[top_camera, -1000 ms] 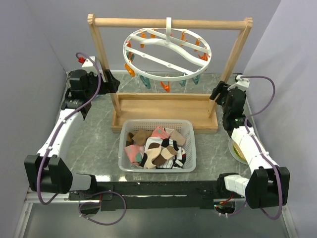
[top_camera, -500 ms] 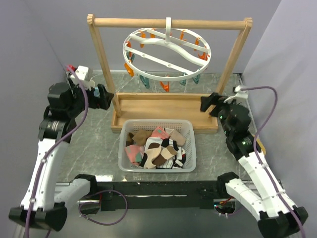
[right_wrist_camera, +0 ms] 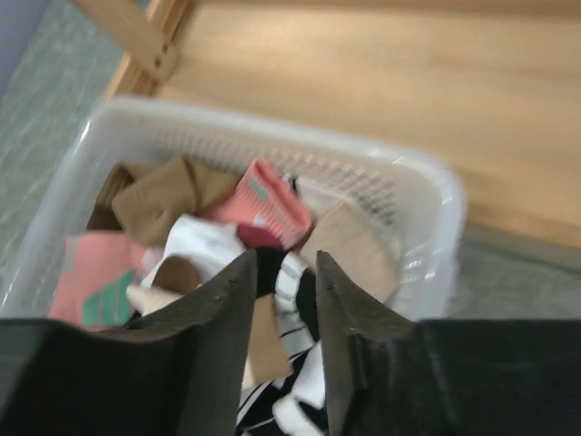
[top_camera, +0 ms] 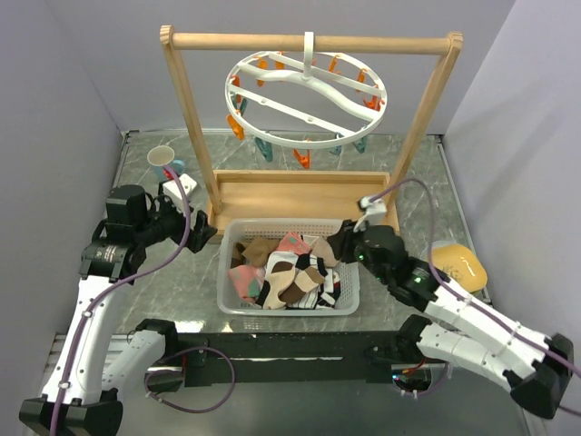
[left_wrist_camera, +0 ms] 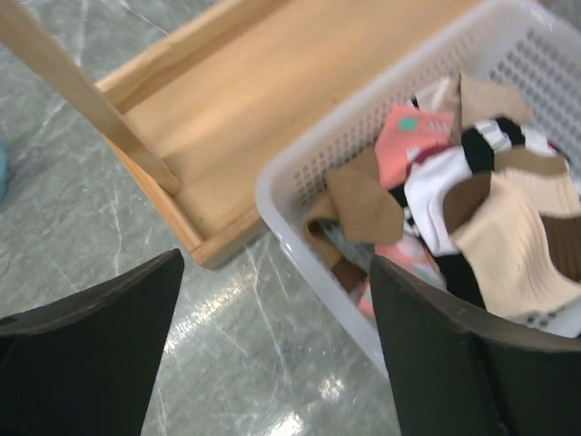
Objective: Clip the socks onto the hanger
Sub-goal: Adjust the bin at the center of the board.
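A heap of socks point(top_camera: 286, 272) in pink, brown, white and black stripes fills a white mesh basket point(top_camera: 289, 223) at the table's middle. The round white hanger point(top_camera: 310, 50) with orange and teal pegs hangs from the wooden frame's crossbar, with no sock on it. My left gripper point(top_camera: 195, 232) hovers just left of the basket, its jaws wide open over the table point(left_wrist_camera: 277, 263) with the socks point(left_wrist_camera: 436, 182) off to the right. My right gripper point(top_camera: 340, 241) is above the basket's right rear corner, jaws a narrow gap apart point(right_wrist_camera: 283, 263) over the socks point(right_wrist_camera: 200, 236), holding nothing.
The tall wooden frame point(top_camera: 309, 42) stands on a wooden base tray point(top_camera: 300, 195) right behind the basket. A small cup point(top_camera: 161, 158) sits at the back left. A yellow object point(top_camera: 461, 262) lies on the table's right side. Grey walls close in both sides.
Both arms have swung from beside the frame posts down the picture, but only the right one inward to the basket. The right jaws have narrowed a lot, the left ones slightly. The cup and yellow object are now uncovered.
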Available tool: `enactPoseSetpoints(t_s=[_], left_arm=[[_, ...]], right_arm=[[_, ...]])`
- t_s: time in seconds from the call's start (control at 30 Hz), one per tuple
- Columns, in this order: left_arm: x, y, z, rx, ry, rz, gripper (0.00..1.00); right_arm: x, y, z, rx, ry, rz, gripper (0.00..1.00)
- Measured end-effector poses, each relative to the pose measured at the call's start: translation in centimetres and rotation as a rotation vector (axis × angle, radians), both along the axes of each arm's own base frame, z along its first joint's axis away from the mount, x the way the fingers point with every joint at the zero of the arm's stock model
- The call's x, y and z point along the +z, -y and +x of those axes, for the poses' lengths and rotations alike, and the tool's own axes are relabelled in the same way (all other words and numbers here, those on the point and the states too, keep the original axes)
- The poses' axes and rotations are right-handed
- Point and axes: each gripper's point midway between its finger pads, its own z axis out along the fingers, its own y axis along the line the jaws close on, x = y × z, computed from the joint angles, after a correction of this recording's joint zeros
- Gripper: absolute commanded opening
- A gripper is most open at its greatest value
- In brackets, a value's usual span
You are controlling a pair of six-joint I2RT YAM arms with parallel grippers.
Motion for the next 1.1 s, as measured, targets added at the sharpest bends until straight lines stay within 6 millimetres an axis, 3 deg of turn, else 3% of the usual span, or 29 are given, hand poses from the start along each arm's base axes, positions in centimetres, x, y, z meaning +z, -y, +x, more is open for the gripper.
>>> enactPoseSetpoints(t_s=[0.17, 0.47, 0.6, 0.77, 1.1], left_arm=[[-1.3, 0.0, -1.0, -0.081, 0.0, 0.078, 0.82], [-4.3, 0.3, -0.9, -0.177, -0.053, 0.167, 0.85], [-5.7, 0.6, -0.3, -0.191, -0.11, 0.172, 0.84], [-5.9, 1.2, 0.3, -0.182, -0.128, 0.148, 0.84], [-5.7, 1.6, 1.0, -0.152, -0.15, 0.103, 0.84]], right_arm=[[-4.1, -3.0, -1.5, 0.063, -0.099, -0.092, 0.22], [-7.6, -3.5, -2.2, 0.023, -0.195, -0.084, 0.09], [-9.7, -2.9, -2.5, -0.032, -0.27, -0.112, 0.04], [-12.4, -0.9, -3.3, -0.13, -0.367, -0.187, 0.03], [-12.8, 2.2, -3.5, -0.293, -0.398, -0.194, 0.04]])
